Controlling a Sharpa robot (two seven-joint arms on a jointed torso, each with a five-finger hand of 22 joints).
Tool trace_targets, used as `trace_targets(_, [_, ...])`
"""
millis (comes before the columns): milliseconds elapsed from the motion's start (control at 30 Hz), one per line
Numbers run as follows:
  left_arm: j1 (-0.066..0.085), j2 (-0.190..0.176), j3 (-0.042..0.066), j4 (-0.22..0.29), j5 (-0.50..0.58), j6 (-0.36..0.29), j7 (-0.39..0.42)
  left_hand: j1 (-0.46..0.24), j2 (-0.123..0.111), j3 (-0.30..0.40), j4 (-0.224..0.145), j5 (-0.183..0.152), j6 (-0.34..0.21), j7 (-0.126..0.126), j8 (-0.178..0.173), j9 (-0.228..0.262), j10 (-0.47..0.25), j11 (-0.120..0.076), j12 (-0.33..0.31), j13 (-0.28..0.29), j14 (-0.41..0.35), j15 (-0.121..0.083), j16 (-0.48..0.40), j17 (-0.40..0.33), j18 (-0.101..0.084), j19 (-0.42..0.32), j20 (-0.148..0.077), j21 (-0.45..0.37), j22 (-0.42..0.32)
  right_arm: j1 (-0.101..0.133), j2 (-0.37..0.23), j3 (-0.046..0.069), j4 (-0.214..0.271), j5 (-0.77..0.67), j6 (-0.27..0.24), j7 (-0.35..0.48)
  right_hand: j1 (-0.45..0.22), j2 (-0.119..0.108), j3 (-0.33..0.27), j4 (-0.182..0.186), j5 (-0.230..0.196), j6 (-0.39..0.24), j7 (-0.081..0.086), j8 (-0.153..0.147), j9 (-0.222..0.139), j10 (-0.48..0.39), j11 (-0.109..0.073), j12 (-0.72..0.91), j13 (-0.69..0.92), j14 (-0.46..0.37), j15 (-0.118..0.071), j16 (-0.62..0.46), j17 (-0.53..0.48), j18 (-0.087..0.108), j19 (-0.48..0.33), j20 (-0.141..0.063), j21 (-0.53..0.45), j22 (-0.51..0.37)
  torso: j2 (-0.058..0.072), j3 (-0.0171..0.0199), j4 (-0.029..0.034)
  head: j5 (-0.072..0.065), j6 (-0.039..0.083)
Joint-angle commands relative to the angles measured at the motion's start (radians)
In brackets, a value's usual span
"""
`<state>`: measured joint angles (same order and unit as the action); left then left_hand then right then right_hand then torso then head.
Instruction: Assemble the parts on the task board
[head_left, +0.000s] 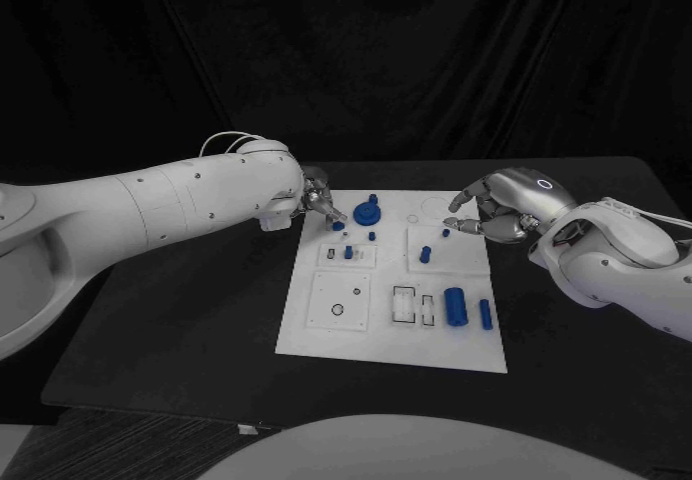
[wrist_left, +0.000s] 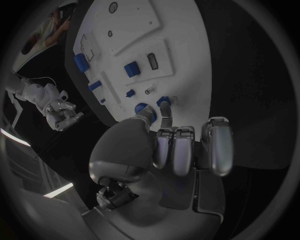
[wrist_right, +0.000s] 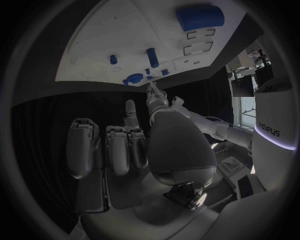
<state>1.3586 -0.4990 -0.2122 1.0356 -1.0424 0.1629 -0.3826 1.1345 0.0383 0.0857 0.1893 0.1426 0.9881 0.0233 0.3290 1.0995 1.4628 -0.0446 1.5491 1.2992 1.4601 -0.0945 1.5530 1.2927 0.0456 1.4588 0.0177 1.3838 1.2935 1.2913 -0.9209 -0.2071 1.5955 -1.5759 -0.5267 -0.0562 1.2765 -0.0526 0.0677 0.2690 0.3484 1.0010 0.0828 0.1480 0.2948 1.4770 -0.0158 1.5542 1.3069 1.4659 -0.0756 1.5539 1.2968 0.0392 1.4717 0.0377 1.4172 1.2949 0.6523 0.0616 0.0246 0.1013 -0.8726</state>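
Fingers (head_left: 329, 209) just beside small blue part (head_left: 339, 226)

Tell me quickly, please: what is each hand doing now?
Left hand: just beside a small blue part at the board's far left corner.
Right hand: fingers curled, holds nothing, above the board's far right edge.

My left hand (head_left: 315, 203) hovers at the far left corner of the task board (head_left: 392, 352), thumb and one finger just beside a small blue part (wrist_left: 163, 101), other fingers curled. My right hand (head_left: 498, 212) hovers over the board's far right corner, fingers loosely curled, holding nothing.
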Motion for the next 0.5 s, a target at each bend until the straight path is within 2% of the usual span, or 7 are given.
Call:
trace_targets(33, [-0.002,0.004,0.001,-0.003,-0.001,-0.013,0.006,-0.011,-0.002,-0.014,0.023,-0.008,0.009,0.0,-0.005,0.017,0.108,-0.003,0.022,0.272,0.111,-0.002,0.018,0.278,0.006,0.01,-0.001,-0.018,0.176,-0.002,-0.002,0.001,0.002,-0.005,-0.003,-0.016,0.017,-0.004,0.028,0.006,0.013,0.005,-0.001,-0.012,-0.005,0.094,0.009,0.017,0.264,0.103,0.007,0.013,0.265,-0.002,0.03,0.004,0.006,0.227,0.001,-0.0002,0.0002,-0.003,0.0])
trace_targets(100, [-0.002,0.002,0.001,0.0,-0.001,-0.027,0.02,-0.005,-0.003,-0.012,0.02,-0.008,0.004,0.0,-0.008,0.017,0.108,-0.003,0.022,0.272,0.111,-0.002,0.018,0.278,0.006,0.01,-0.001,-0.017,0.176,-0.002,-0.004,0.001,0.004,-0.005,-0.007,-0.014,0.017,-0.004,0.028,0.006,0.013,0.005,-0.001,-0.012,-0.005,0.094,0.009,0.017,0.264,0.103,0.007,0.013,0.265,-0.002,0.03,0.004,0.006,0.227,0.001,-0.0003,0.0,-0.004,0.0])
trace_targets(300, [-0.002,-0.034,0.001,0.032,-0.001,-0.13,0.184,0.116,-0.006,0.049,-0.068,0.105,-0.06,0.005,-0.025,0.022,0.108,0.001,0.022,0.272,0.111,-0.001,0.018,0.278,0.01,0.001,-0.001,-0.034,0.172,0.001,-0.013,0.001,0.013,-0.005,-0.024,-0.011,0.039,-0.008,0.033,-0.008,0.009,0.003,-0.003,-0.014,-0.007,0.094,0.008,0.017,0.264,0.103,0.006,0.012,0.263,-0.002,0.03,0.004,0.006,0.226,0.001,-0.0001,-0.0016,-0.002,0.0])
trace_targets(333, [-0.002,-0.042,0.001,0.039,-0.004,-0.156,0.22,0.165,-0.006,0.08,-0.103,0.107,-0.086,0.012,-0.044,0.009,0.108,0.007,0.022,0.272,0.111,0.004,0.018,0.278,0.012,-0.008,0.002,-0.047,0.168,0.002,-0.013,0.001,0.014,-0.005,-0.025,-0.011,0.039,-0.008,0.033,-0.008,0.009,0.003,-0.003,-0.014,-0.007,0.094,0.008,0.017,0.264,0.103,0.006,0.012,0.263,-0.002,0.03,0.004,0.006,0.226,0.001,0.0,-0.0016,-0.002,0.0])
trace_targets(400, [-0.002,-0.055,0.001,0.05,-0.025,-0.191,0.273,0.18,-0.012,0.095,-0.115,0.106,-0.094,0.022,-0.06,-0.012,0.108,0.015,0.022,0.272,0.111,0.012,0.018,0.278,0.013,-0.014,0.007,-0.055,0.167,0.003,-0.013,0.001,0.014,-0.005,-0.026,-0.012,0.039,-0.008,0.033,-0.008,0.009,0.003,-0.003,-0.014,-0.007,0.094,0.008,0.017,0.264,0.103,0.006,0.012,0.263,-0.002,0.03,0.004,0.006,0.226,0.001,-0.0001,-0.0015,-0.001,0.0])
trace_targets(433, [-0.002,-0.067,0.001,0.06,-0.054,-0.221,0.312,0.206,-0.021,0.118,-0.134,0.098,-0.103,0.041,-0.093,-0.058,0.108,0.035,0.022,0.272,0.111,0.023,0.018,0.278,0.015,-0.026,0.018,-0.07,0.163,0.003,-0.012,0.001,0.015,-0.005,-0.026,-0.012,0.039,-0.008,0.033,-0.008,0.009,0.003,-0.003,-0.014,-0.007,0.094,0.008,0.017,0.264,0.103,0.006,0.012,0.263,-0.002,0.03,0.004,0.006,0.226,0.001,0.0002,-0.0014,0.0,0.0])
trace_targets(500, [-0.002,-0.092,0.001,0.083,-0.111,-0.281,0.382,0.212,-0.038,0.122,-0.144,0.061,-0.095,0.046,-0.11,-0.093,0.108,0.038,0.022,0.272,0.111,0.029,0.018,0.278,0.013,-0.025,0.026,-0.066,0.168,0.004,-0.01,0.001,0.014,-0.005,-0.025,-0.012,0.039,-0.008,0.033,-0.008,0.009,0.003,-0.003,-0.014,-0.007,0.094,0.008,0.017,0.264,0.103,0.006,0.012,0.263,-0.002,0.03,0.004,0.006,0.226,0.001,0.0001,-0.0027,0.003,0.0])
